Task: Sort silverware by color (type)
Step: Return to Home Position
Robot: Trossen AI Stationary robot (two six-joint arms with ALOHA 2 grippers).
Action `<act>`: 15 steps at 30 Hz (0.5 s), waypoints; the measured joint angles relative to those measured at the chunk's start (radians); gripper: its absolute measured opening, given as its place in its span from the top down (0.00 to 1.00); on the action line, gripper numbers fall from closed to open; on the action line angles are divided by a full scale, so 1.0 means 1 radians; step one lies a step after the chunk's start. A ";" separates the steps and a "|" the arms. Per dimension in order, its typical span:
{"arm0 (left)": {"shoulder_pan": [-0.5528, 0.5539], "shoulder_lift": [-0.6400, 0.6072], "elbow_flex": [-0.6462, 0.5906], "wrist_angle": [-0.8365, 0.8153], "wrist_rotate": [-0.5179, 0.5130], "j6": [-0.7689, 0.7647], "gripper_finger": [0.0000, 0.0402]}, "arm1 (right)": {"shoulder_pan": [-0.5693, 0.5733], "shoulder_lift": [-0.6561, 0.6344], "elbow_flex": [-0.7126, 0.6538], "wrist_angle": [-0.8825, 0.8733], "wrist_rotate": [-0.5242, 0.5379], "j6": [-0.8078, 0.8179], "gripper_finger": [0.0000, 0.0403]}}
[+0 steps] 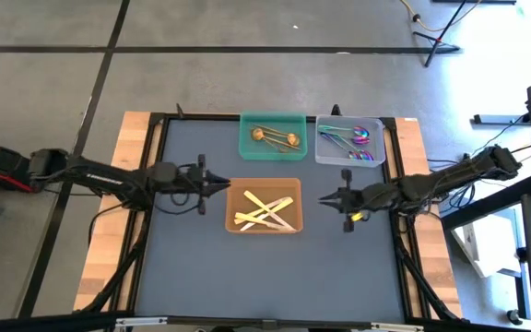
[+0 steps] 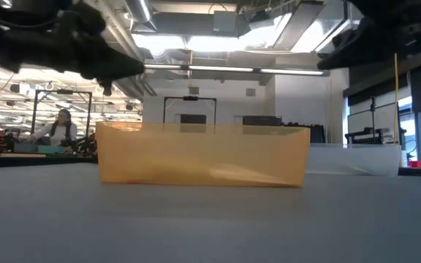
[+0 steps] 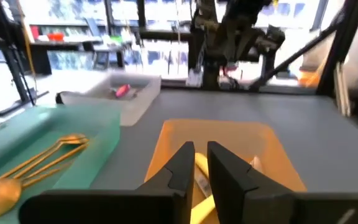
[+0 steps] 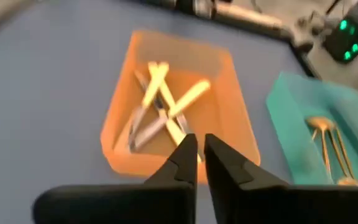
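Pale yellow-cream silverware (image 1: 265,214) lies crossed in the orange tray (image 1: 231,198), also seen in the right wrist view as cream pieces (image 4: 163,102). Gold-copper silverware (image 1: 275,137) lies in the green tray (image 1: 247,148) and shows as gold spoons (image 3: 30,165). Iridescent purple-teal silverware (image 1: 358,138) lies in the clear tray (image 1: 324,155). My left gripper (image 1: 226,187) hovers left of the orange tray, fingers nearly together and empty (image 3: 201,163). My right gripper (image 1: 323,197) hovers right of that tray, fingers nearly together and empty (image 4: 201,152).
The three trays sit on a dark grey mat (image 1: 201,267) framed by wooden table edges (image 1: 109,249). Bare mat lies on the near half. In the low view the orange tray (image 2: 203,153) stands mid-table; a person (image 2: 57,128) sits in the room beyond.
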 joint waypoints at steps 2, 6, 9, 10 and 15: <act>-0.026 -0.063 -0.054 0.028 -0.030 -0.017 0.92 | -0.018 -0.066 -0.037 0.046 -0.041 0.000 0.96; -0.064 -0.177 -0.128 0.045 -0.052 -0.044 0.95 | -0.043 -0.196 -0.119 0.123 -0.064 0.013 1.00; -0.083 -0.250 -0.178 0.045 -0.084 -0.060 0.96 | -0.040 -0.284 -0.181 0.140 -0.034 0.053 1.00; -0.088 -0.271 -0.179 0.009 -0.110 -0.069 0.96 | -0.040 -0.316 -0.195 0.142 -0.028 0.068 1.00; -0.115 -0.338 -0.180 -0.056 -0.122 -0.069 0.97 | -0.040 -0.461 -0.273 0.149 -0.030 0.122 1.00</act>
